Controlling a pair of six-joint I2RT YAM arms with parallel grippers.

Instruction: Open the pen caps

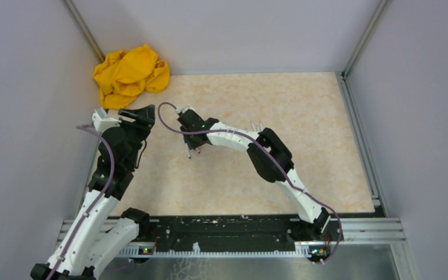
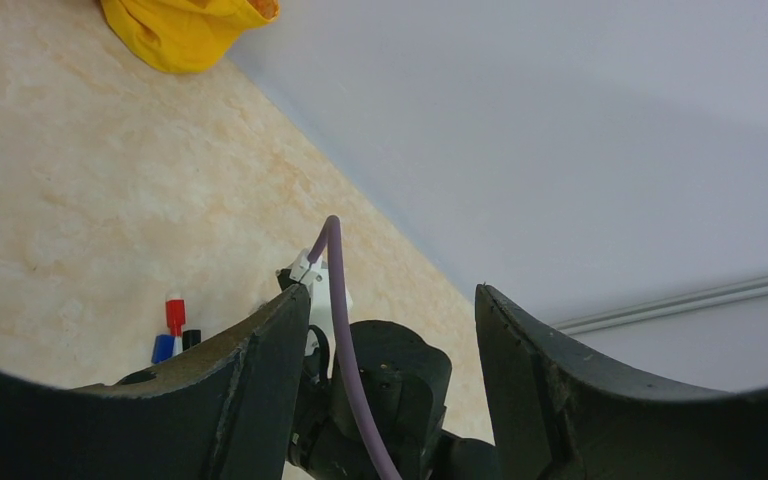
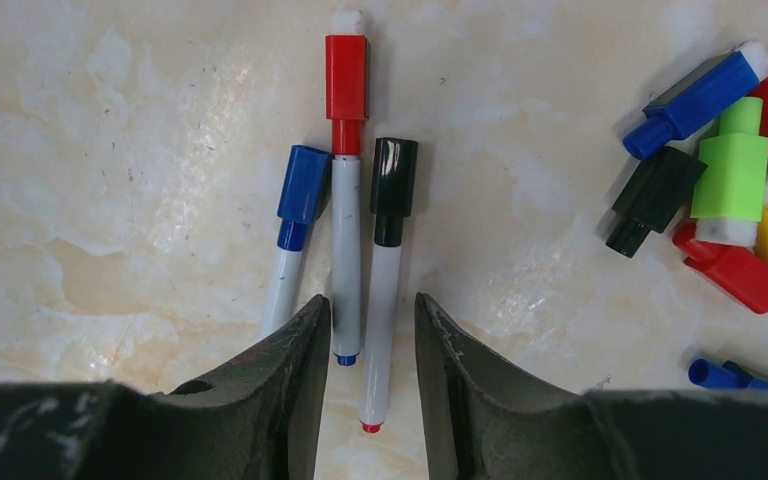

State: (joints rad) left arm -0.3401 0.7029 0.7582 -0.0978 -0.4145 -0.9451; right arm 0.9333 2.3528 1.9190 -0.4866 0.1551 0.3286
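Right gripper (image 3: 370,300) jaws partly apart, empty, above the red-capped pen (image 3: 345,200) and black-capped pen (image 3: 383,285); left gripper (image 2: 391,290) wide apart, holding nothing.

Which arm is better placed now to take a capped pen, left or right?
Right. The right gripper hovers open above the three capped pens, two of which show between its jaws; the left gripper stands aside.

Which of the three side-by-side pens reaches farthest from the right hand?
The middle pen; its red cap lies beyond the blue cap and black cap.
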